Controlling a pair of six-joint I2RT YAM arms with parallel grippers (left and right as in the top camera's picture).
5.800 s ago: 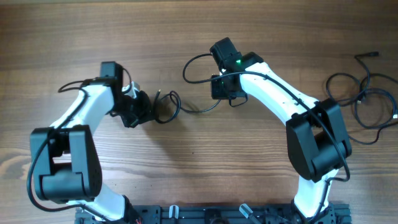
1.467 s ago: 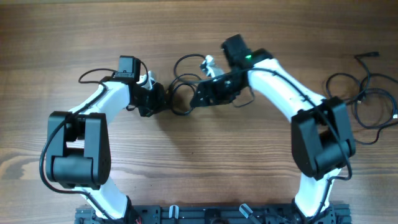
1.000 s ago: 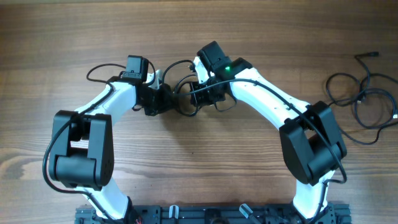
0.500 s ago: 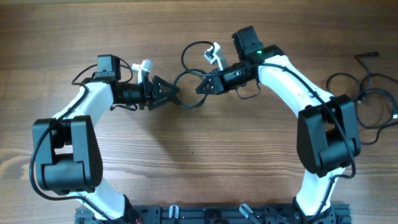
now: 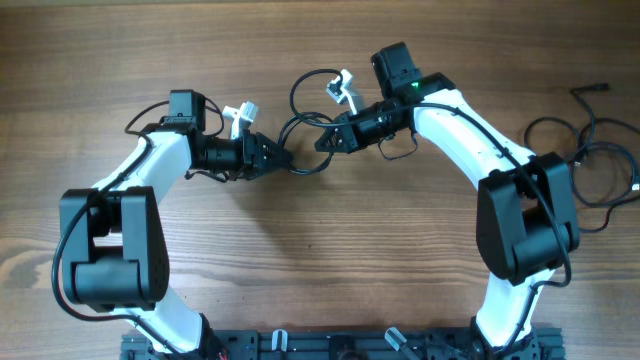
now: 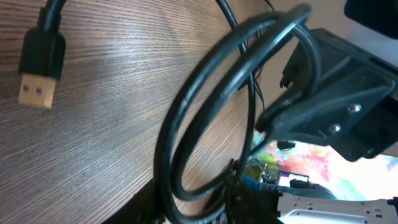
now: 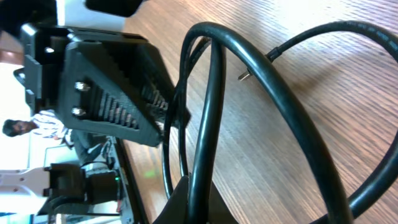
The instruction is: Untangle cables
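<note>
Left end effector (image 5: 278, 158) has advanced to the cables (image 7: 208, 99), opening indeterminate; right end effector (image 5: 325, 143) clamps them; loosening likely requires pulling apart.

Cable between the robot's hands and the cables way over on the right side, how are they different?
The looped cable is pinched in the right gripper; the loose cables lie untouched on the table. The looped cable curls in tight rings; the loose cables sprawl wide. Both are thin and black.

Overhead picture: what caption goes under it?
The left gripper and right gripper meet at a looped black cable on the wooden table.
</note>
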